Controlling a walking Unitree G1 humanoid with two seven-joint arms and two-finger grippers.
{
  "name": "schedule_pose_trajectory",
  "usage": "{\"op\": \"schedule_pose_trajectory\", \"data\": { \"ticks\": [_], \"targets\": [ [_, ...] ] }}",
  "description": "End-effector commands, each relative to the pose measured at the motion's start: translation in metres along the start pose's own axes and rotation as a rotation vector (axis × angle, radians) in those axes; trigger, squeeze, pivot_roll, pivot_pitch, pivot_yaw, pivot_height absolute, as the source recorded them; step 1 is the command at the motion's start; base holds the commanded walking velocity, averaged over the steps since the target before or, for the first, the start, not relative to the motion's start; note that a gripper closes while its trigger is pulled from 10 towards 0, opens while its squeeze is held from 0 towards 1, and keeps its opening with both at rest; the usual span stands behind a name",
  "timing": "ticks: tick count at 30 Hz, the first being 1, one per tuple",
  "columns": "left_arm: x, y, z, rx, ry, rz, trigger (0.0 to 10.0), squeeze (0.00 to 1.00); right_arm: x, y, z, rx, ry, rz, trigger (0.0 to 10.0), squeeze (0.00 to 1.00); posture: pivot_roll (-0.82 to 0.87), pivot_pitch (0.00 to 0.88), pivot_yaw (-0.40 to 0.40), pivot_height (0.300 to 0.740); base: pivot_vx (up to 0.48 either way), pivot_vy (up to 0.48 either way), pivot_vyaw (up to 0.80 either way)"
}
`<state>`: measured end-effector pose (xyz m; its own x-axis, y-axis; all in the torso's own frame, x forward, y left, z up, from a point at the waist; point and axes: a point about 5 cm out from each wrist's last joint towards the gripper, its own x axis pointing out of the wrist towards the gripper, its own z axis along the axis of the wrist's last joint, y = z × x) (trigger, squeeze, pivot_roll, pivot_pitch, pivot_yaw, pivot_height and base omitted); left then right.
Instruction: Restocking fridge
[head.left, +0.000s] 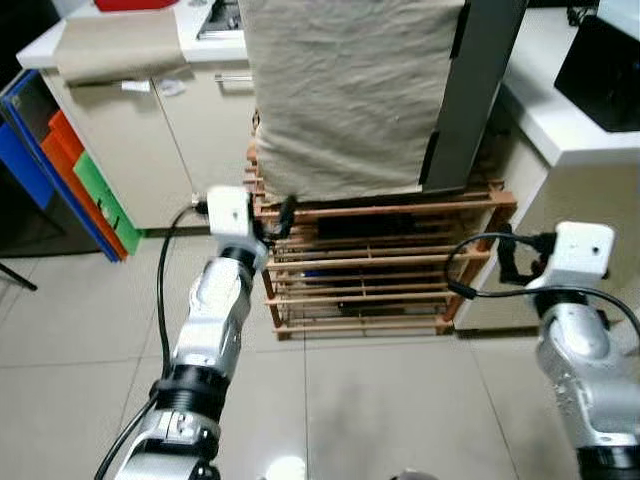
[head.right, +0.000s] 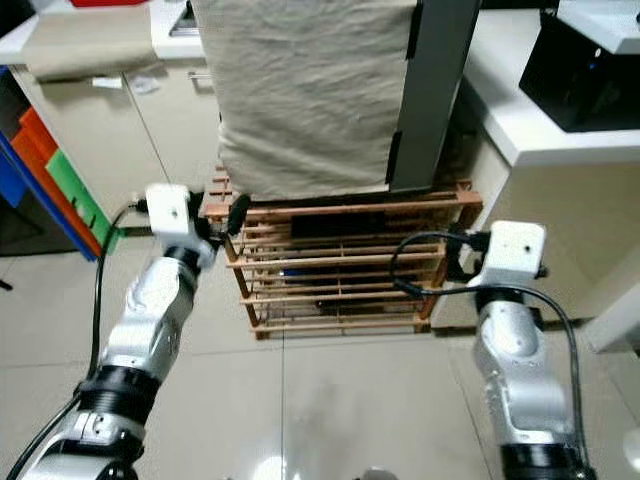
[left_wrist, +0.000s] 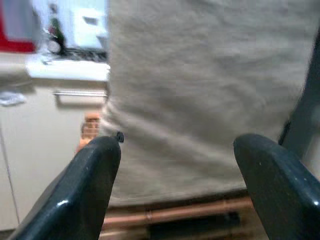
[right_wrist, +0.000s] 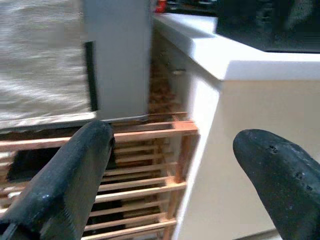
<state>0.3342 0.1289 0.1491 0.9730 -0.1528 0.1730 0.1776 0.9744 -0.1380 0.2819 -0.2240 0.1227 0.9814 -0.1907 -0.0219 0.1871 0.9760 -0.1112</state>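
The fridge stands straight ahead, its front draped with a beige cloth (head.left: 345, 90) and its grey side (head.left: 475, 90) bare. It rests on a low wooden slatted rack (head.left: 380, 270). My left gripper (head.left: 285, 215) is raised at the cloth's lower left corner, next to the rack's top rail. In the left wrist view its fingers (left_wrist: 95, 170) stand wide apart and open, with nothing between them. My right gripper (head.left: 505, 255) hovers open by the rack's right end, and the right wrist view shows its fingers (right_wrist: 80, 165) framing that corner.
White cabinets (head.left: 150, 130) with a counter run along the left, with blue, orange and green panels (head.left: 80, 170) leaning beside them. A white counter (head.left: 560, 110) carrying a black appliance (head.left: 605, 60) hems in the right. Tiled floor (head.left: 380, 400) lies before the rack.
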Motion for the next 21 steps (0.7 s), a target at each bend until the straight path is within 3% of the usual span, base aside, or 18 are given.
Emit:
{"op": "schedule_pose_trajectory", "data": {
  "ticks": [1,3,7,11,16,21],
  "targets": [
    [-0.005,0.005,-0.006,-0.025,0.047,0.045,10.0,0.00,0.002,0.012,0.002,0.004,-0.020,0.049,10.0,0.56,-0.11,0.000,0.031,0.740,0.000,0.000,0.00],
    [-0.005,0.003,-0.004,0.015,0.040,0.039,10.0,0.00,0.004,0.014,0.000,0.003,-0.022,0.056,10.0,0.56,-0.10,0.000,0.020,0.740,0.000,0.000,0.00],
    [-0.003,0.010,-0.001,0.017,0.073,0.070,10.0,0.00,0.006,0.022,-0.001,-0.006,-0.032,0.090,10.0,0.56,-0.09,0.000,0.021,0.740,0.000,0.000,0.00],
    [-0.005,0.006,-0.003,0.026,0.104,0.055,10.0,0.00,0.005,0.020,-0.002,0.000,-0.047,0.086,10.0,0.56,-0.10,0.000,0.028,0.740,0.000,0.000,0.00],
    [-0.001,-0.003,-0.002,0.026,0.104,0.022,10.0,0.00,0.001,0.011,-0.004,-0.006,-0.054,0.045,10.0,0.56,-0.12,0.000,0.035,0.740,0.000,0.000,0.00],
    [0.001,-0.007,-0.007,0.016,0.143,-0.002,10.0,0.00,-0.005,-0.008,-0.009,-0.030,-0.056,-0.046,10.0,0.60,-0.15,0.000,0.038,0.740,0.000,0.000,-0.78]
  ]
}}
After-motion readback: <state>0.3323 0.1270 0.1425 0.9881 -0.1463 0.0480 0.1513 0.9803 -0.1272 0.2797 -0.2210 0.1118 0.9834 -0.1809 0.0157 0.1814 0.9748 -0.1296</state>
